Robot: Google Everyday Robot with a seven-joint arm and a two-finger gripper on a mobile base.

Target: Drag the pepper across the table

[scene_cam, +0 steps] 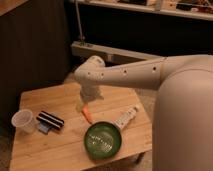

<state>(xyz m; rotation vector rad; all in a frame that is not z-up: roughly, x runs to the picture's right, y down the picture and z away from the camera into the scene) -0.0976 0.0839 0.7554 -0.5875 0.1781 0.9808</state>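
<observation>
The robot's white arm (pixel 150 75) fills the right side of the frame and reaches leftward to the middle, where its wrist bends down over the light wooden plank-grained bench (pixel 50 150). This bench takes up the lower left and centre of the frame. On it, toward the lower centre, sits a round green bowl (pixel 88 138). A white tube (pixel 126 119) lies aslant just to the bowl's upper right. A clear plastic cup (pixel 23 121) stands near the left edge, with a black ribbed block (pixel 51 120) just beside it on the right. The small slim orange pepper (pixel 88 115) lies on the bench near the middle, just above the bowl's rim and apart from it, to the left of the tube. Its long axis runs from upper left to lower right in the frame. Which end carries the stem cannot be made out. The end effector (pixel 81 106) hangs at the tip of the wrist, in the frame right at the pepper's upper-left end. The pepper therefore lies toward the lower right of it, close enough in the frame that touching or clear cannot be told apart. This is the only arm, so it alone can make the move. The end effector stands spread wide, and nothing appears caught in it. I judge that it needs to settle onto or around the pepper before any drag across the bench can begin.
</observation>
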